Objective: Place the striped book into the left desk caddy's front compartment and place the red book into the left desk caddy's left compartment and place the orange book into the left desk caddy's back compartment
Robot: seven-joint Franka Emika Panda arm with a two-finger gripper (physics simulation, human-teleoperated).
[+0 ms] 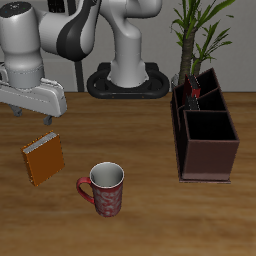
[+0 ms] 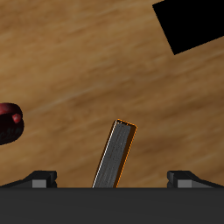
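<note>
Orange book [image 1: 44,158] upright, slightly tilted

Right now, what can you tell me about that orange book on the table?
The orange book is a small, bright-orange hardcover with a plain cover and pale page edges. In the exterior view it stands upright, closed, on the wooden table, turned at an angle to the table's edges, near the mug. The wrist view shows it as a narrow sliver, edge-on, with the pale pages showing. The gripper hangs above it, and no contact shows.
</note>
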